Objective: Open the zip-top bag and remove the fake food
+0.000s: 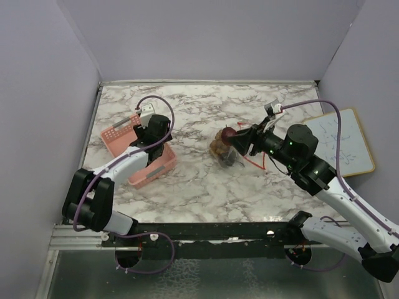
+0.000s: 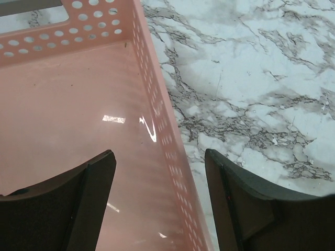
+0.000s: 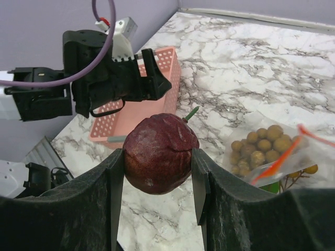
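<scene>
Pinches the dark red fruit (image 3: 159, 152) with the right hand (image 3: 157, 159); holds the left hand (image 2: 159, 201) spread over the pink basket (image 2: 63, 104).

in the top view the left arm (image 1: 118, 163) covers the middle of the pink basket (image 1: 117, 132) and its own fingers, so their gap cannot be told there. the left wrist view cuts the basket off at its left and bottom edges. in the right wrist view the zip-top bag (image 3: 319, 157) runs off the right edge, and the right gripper (image 3: 157, 162) hides the bottom of the grape bunch (image 3: 261, 146) and both flanks of the maroon fruit (image 3: 159, 141). the writing on the whiteboard (image 1: 340, 143) is too small to read.
</scene>
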`<state>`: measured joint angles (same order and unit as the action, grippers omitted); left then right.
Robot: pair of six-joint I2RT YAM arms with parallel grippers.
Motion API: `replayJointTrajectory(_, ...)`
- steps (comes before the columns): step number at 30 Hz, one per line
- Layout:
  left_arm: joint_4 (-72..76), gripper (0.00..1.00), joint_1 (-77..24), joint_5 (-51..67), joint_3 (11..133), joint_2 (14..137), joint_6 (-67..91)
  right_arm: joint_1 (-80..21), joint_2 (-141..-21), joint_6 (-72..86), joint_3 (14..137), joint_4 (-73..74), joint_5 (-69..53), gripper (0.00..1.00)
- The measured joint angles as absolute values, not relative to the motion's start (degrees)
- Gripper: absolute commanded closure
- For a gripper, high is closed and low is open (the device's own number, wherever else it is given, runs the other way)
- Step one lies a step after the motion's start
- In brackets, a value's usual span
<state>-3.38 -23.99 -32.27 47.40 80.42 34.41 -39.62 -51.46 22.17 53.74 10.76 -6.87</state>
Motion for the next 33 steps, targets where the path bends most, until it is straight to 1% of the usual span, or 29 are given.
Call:
replayJointTrajectory(1, -2.6, 0.32, -23.6, -31.8, 47.9, 81.8, 34.1, -39.6, -51.2, 22.2, 53.6, 10.8, -6.9, 0.54)
replayJointTrajectory(3, -1.5, 0.43, -22.9, -30.7, 48.9, 84.1, 33.6, -39.6, -50.9, 22.2, 53.3, 10.8, -6.9, 0.54)
replayJointTrajectory(4, -1.1, 0.46, -22.6, -30.1, 49.5, 85.3, 33.5, -39.6, -50.9, 22.2, 53.2, 10.9, -6.9, 0.54)
replayJointTrajectory(7, 0.6, 0.54, -21.7, -28.2, 51.2, 88.9, 33.0, -39.6, -50.9, 22.1, 53.0, 11.2, -6.8, 0.54)
replayJointTrajectory(8, 1.3, 0.59, -21.3, -27.4, 51.5, 90.1, 32.8, -39.6, -50.9, 22.1, 52.9, 11.3, -6.8, 0.54)
replayJointTrajectory(9, 1.7, 0.69, -20.9, -26.7, 51.5, 91.0, 32.7, -39.6, -50.9, 22.0, 52.9, 11.4, -6.7, 0.54)
replayJointTrajectory(10, 1.9, 0.77, -20.6, -26.3, 51.5, 91.6, 32.6, -39.6, -50.9, 21.8, 52.9, 11.7, -6.6, 0.54)
replayJointTrajectory(12, 2.5, 0.86, -20.2, -25.4, 51.7, 92.5, 32.1, -39.6, -50.9, 21.5, 52.9, 12.3, -6.4, 0.54)
replayJointTrajectory(14, 2.5, 0.99, -20.0, -24.9, 52.4, 93.0, 31.1, -39.6, -50.9, 21.1, 52.9, 12.7, -6.1, 0.54)
replayJointTrajectory(15, 2.5, 1.00, -19.9, -24.6, 53.0, 93.4, 30.1, -39.6, -50.9, 21.1, 52.9, 12.8, -6.0, 0.54)
replayJointTrajectory(20, 3.6, 1.00, -19.8, -21.5, 57.7, 96.6, 25.8, -39.6, -50.9, 21.1, 52.9, 12.8, -5.8, 0.54)
replayJointTrajectory(25, 4.3, 0.99, -19.8, -19.5, 59.7, 99.1, 24.3, -39.6, -51.3, 20.9, 52.5, 12.8, -5.6, 0.54)
replayJointTrajectory(26, 4.3, 0.93, -19.8, -19.0, 59.7, 99.4, 24.0, -39.6, -51.5, 20.8, 52.5, 12.8, -5.6, 0.54)
replayJointTrajectory(28, 4.3, 0.68, -19.8, -18.1, 59.7, 99.8, 23.4, -39.6, -52.2, 20.7, 52.3, 12.7, -5.6, 0.54)
replayJointTrajectory(30, 4.3, 0.44, -19.8, -17.5, 59.9, 99.8, 23.0, -39.6, -53.1, 20.7, 52.0, 12.4, -5.6, 0.54)
replayJointTrajectory(32, 4.3, 0.32, -19.8, -17.0, 59.9, 99.8, 23.4, -39.5, -54.5, 20.6, 51.6, 12.1, -5.6, 0.53)
replayJointTrajectory(33, 4.3, 0.31, -19.8, -16.7, 59.7, 99.5, 23.6, -39.5, -55.4, 20.1, 51.4, 11.7, -5.6, 0.52)
